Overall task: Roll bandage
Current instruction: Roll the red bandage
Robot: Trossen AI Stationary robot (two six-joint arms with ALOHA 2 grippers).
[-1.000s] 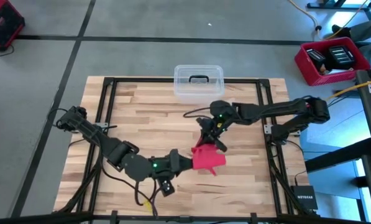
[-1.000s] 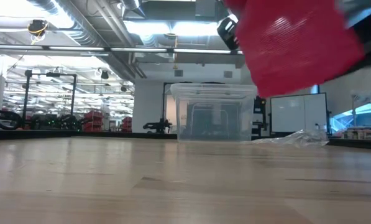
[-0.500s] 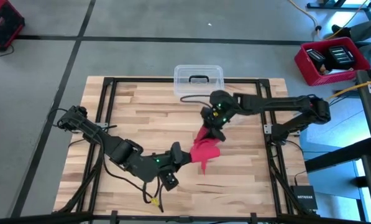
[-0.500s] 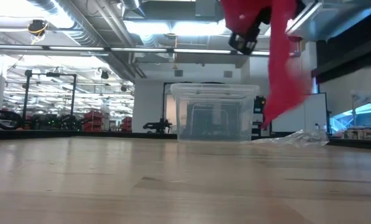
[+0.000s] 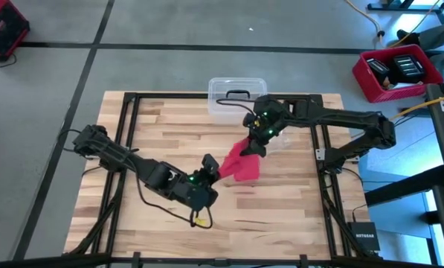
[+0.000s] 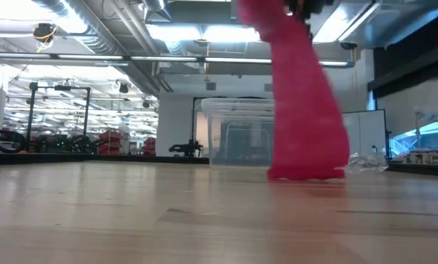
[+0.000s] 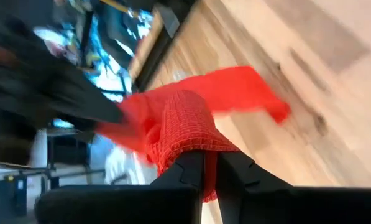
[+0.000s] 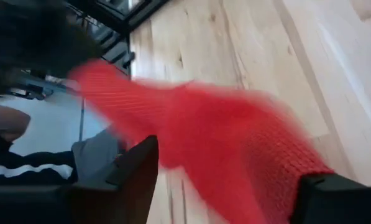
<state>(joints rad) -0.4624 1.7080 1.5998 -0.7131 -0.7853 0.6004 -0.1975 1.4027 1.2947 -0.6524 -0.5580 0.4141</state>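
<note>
High view: bandage (image 5: 240, 164) hangs between both arms over the bench (image 5: 162, 134)
Left gripper (image 7: 210, 167): jaws clenched on bandage
Right gripper (image 5: 256, 146): jaws released
Tip: regrip high, keep the strip taut

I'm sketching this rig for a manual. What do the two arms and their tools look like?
Both arms are dark, nearly black, built of slim jointed segments with rounded joint housings. Small green indicator lights glow near each wrist. Black cables trail from the left arm, with a small yellow piece hanging below it. The left tool and right tool each end in two flat, blocky black fingers.
</note>
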